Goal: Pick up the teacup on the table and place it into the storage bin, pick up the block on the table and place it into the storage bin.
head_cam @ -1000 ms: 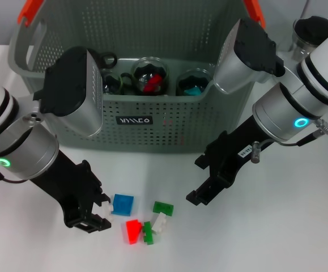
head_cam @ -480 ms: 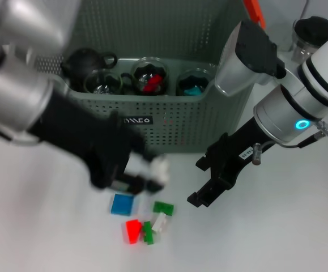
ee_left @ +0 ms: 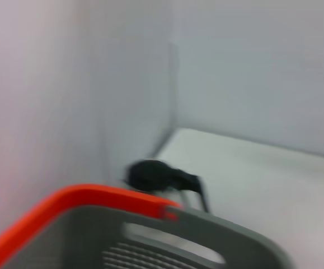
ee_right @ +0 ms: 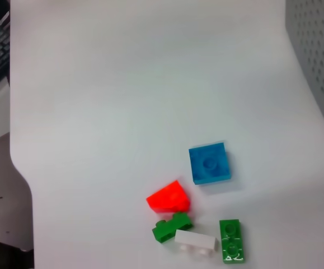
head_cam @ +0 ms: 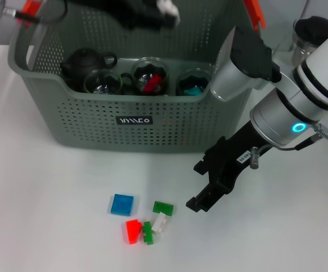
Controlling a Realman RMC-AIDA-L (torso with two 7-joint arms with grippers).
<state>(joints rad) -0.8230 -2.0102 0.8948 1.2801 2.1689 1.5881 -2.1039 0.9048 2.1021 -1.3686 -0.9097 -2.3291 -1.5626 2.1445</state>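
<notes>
White block (head_cam: 167, 8) in left end effector (head_cam: 152, 12), above storage bin (head_cam: 96, 122)

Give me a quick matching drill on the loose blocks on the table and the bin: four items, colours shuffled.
Items:
1. square flat block
2. wedge-shaped block
3. storage bin wall
4. bin handle piece

Colours:
A. orange-red
B. grey-green
C. blue
D. red

Pairs: 1-C, 2-D, 3-B, 4-A
</notes>
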